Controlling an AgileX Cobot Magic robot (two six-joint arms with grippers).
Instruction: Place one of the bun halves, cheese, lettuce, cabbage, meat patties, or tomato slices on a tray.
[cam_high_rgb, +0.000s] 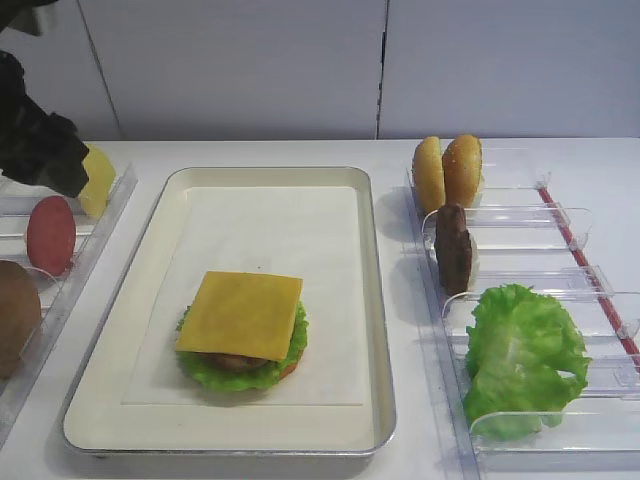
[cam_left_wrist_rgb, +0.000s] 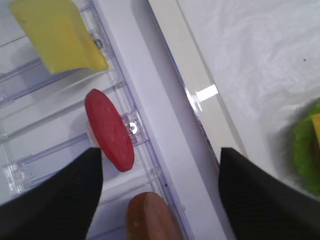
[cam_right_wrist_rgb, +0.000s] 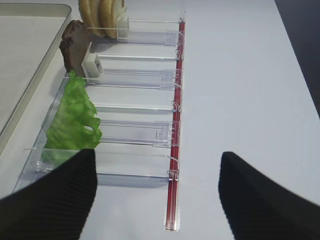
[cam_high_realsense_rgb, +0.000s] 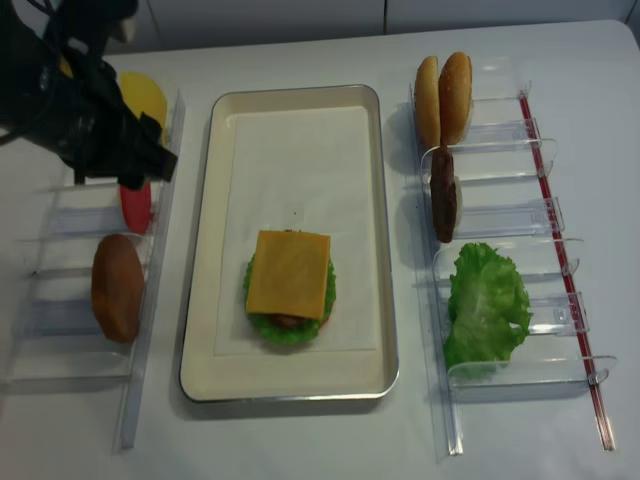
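Note:
The tray (cam_high_rgb: 370, 260) holds a stack topped by the golden cheese (cam_high_rgb: 240, 313), with lettuce (cam_high_rgb: 235, 375) ruffling out beneath it. My left gripper (cam_left_wrist_rgb: 160, 200) hangs open over the left rack, holding nothing. Just ahead of its left finger stands a tomato slice (cam_left_wrist_rgb: 109, 130), and a bun half (cam_left_wrist_rgb: 150, 217) sits below, between the fingers. The overhead view shows the dark left arm (cam_high_realsense_rgb: 90, 120) above that tomato slice (cam_high_realsense_rgb: 135, 205). My right gripper (cam_right_wrist_rgb: 157, 195) is open and empty over bare table beside the right rack's lettuce (cam_right_wrist_rgb: 72, 120).
A paler yellow slice (cam_high_rgb: 97, 180) stands at the far end of the left clear rack (cam_high_rgb: 90, 250). The right rack (cam_high_rgb: 560, 285) holds two bun halves (cam_high_rgb: 447, 172), a meat patty (cam_high_rgb: 453, 248) and lettuce (cam_high_rgb: 520, 355). A red strip (cam_right_wrist_rgb: 174, 150) edges it.

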